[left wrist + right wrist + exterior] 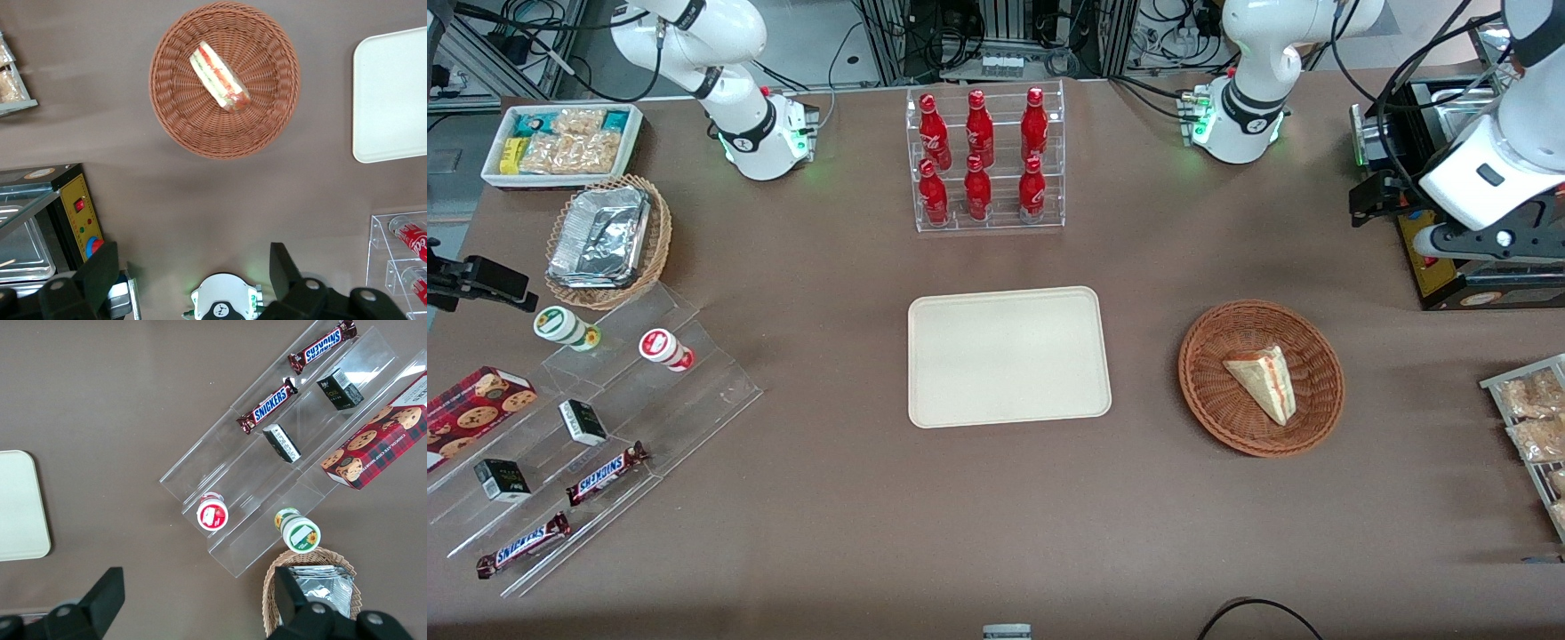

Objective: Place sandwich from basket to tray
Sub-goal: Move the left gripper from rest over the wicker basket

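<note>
- The sandwich (pixel 1263 382) is lying on its side in the reddish-brown wicker basket (pixel 1209 391), its red and green filling stripes showing along the cut edge (the wrist view catches them plainly (pixel 219 77)).
- The basket is sitting on the brown counter (pixel 827 533) toward the working arm's end, beside the cream tray (pixel 1008 356) and clearly apart from it; the wrist camera is showing the basket rim (pixel 173 113) and one rounded end of the tray (pixel 390 100).
- The tray is lying flat near the middle of the counter, nearer to the front camera than the clear rack of red cola bottles (pixel 985 160).
- The end effector (pixel 193 273) is hanging high above the counter, well apart from the basket and farther from the front camera than it; its two dark fingers (pixel 100 270) are standing wide apart and are gripping nothing.
- In the front view the end effector (pixel 1485 244) is showing at the working arm's end of the counter, over a black appliance with a yellow control panel (pixel 81 217).
- Toward the parked arm's end, a clear stepped display with Snickers bars (pixel 605 473) is sitting near a lighter wicker basket of foil containers (pixel 600 236).
</note>
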